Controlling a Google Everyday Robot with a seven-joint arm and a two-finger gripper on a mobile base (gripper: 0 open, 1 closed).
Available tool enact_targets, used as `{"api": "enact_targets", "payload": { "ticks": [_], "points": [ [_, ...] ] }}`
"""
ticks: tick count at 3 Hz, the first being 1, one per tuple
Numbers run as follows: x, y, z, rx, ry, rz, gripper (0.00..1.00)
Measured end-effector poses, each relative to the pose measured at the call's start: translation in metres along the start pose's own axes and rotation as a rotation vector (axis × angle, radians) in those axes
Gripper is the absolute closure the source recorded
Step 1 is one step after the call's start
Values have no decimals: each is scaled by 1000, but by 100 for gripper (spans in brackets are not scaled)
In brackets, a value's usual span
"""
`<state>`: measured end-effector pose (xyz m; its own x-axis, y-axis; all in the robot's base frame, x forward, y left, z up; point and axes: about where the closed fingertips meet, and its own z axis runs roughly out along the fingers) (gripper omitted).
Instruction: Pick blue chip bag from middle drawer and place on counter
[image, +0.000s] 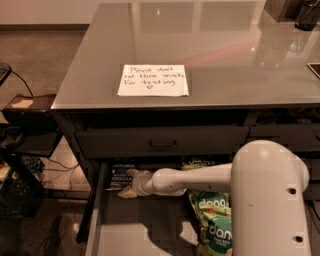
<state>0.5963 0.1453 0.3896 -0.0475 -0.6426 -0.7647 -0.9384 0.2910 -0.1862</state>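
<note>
The blue chip bag (119, 176) lies at the back left of the open middle drawer (131, 235), partly under the drawer front above it. My gripper (127, 183) reaches in from the right and sits at the bag's front right edge. Its pale fingers (132, 173) are spread, one by the bag's right side and one just in front of it. I cannot tell whether they touch the bag. The counter (210, 45) is the glossy grey top above the drawers.
A white handwritten note (153, 80) lies on the counter near its front edge. Green "dang" bags (214, 225) fill the drawer's right side under my arm (200, 180). A closed drawer front with a pull handle (163, 145) is above. Cables and a dark crate (20, 190) are on the floor at left.
</note>
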Motion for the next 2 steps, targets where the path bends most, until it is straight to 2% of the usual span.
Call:
{"api": "enact_targets", "payload": {
  "ticks": [2],
  "points": [
    [9,-9,13,14,30,12,33]
  ]
}}
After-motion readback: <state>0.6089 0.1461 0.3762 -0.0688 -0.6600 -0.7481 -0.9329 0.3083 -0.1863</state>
